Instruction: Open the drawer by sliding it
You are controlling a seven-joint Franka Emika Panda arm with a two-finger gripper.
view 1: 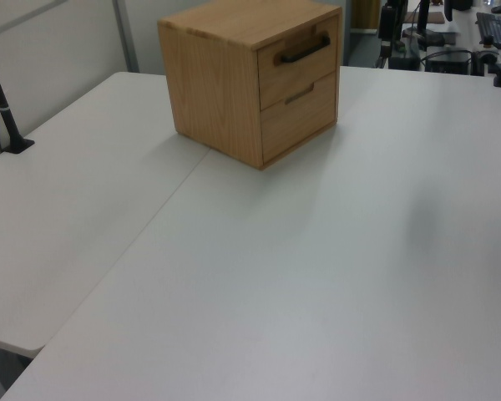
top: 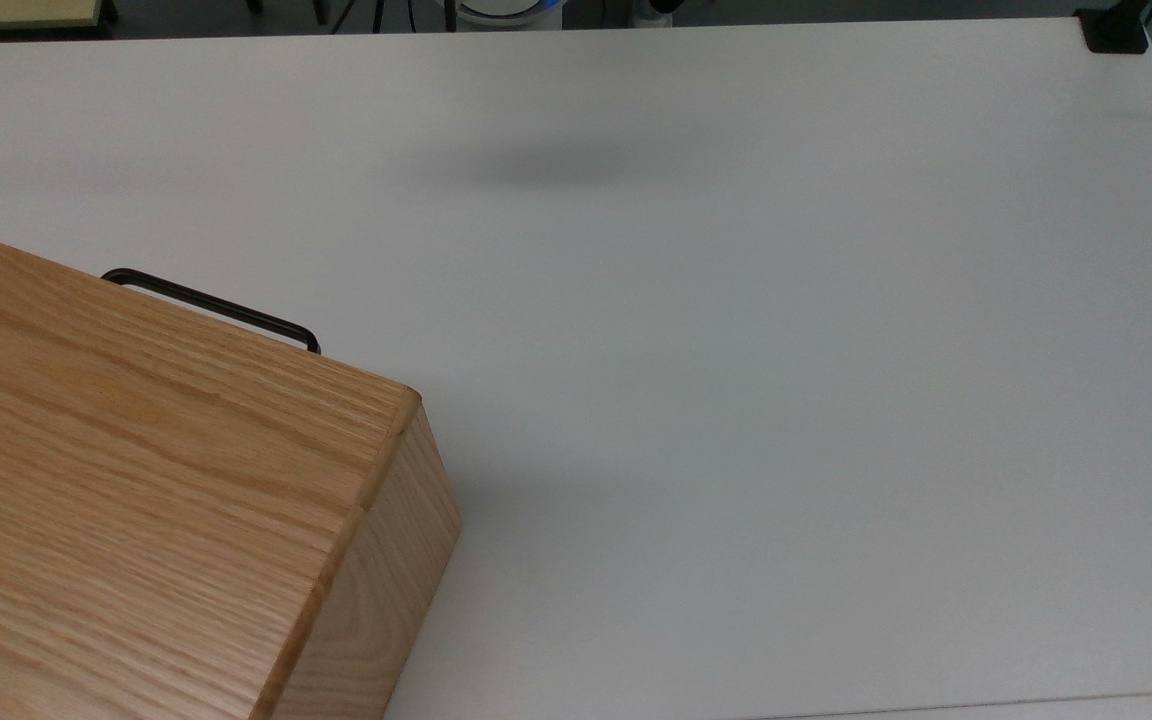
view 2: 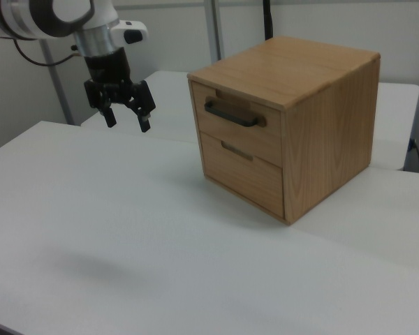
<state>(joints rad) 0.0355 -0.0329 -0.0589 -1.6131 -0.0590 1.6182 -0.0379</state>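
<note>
The drawer is the upper one of two in an oak cabinet box and sits flush, closed. Its black bar handle runs across the front panel. In the left view the drawer faces right, with the handle near its top. From the top view, the handle juts past the cabinet's upper edge. My gripper hangs open above the table, well off to the right view's left of the handle, holding nothing.
The cabinet stands on a wide white table. A lower drawer with a small recessed pull sits beneath the upper one. A black clamp is fixed at the top view's far right corner, and a black post at the left view's left edge.
</note>
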